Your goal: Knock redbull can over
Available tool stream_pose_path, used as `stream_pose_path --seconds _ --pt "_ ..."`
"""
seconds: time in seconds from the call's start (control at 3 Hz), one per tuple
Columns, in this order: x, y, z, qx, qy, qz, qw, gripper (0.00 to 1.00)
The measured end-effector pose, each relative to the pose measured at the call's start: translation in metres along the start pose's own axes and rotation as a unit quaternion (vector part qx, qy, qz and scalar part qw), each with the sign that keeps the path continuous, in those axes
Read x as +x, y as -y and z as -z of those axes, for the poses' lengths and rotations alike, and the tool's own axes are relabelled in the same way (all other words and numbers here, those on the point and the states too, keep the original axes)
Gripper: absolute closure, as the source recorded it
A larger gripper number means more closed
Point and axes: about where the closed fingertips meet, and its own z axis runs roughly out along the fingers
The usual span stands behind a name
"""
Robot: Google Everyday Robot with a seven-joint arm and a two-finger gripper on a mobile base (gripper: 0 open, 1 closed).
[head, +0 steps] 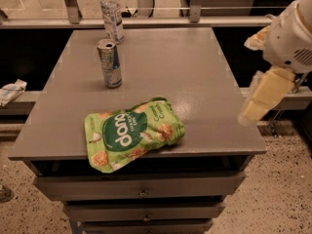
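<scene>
The redbull can point(110, 63), slim, silver and blue, stands upright on the grey table point(195, 82) at its back left. My gripper point(249, 112) hangs off the table's right edge, pointing down, far to the right of the can and touching nothing. The white arm housing point(290, 38) is above it at the right border.
A clear water bottle point(112, 14) with a white cap stands just behind the can at the table's back edge. A green snack pouch point(132, 133) lies flat near the front edge. Drawers point(141, 186) sit below the tabletop. A rail point(170, 21) runs behind.
</scene>
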Motion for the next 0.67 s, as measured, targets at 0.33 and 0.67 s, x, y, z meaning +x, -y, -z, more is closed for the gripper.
stream_pose_path --seconds 0.33,0.67 --pt "-0.04 0.018 -0.03 -0.007 0.102 -0.033 0.9942 0.0" --pt "-0.098 0.038 -0.062 -0.018 0.188 -0.05 0.9808 0.0"
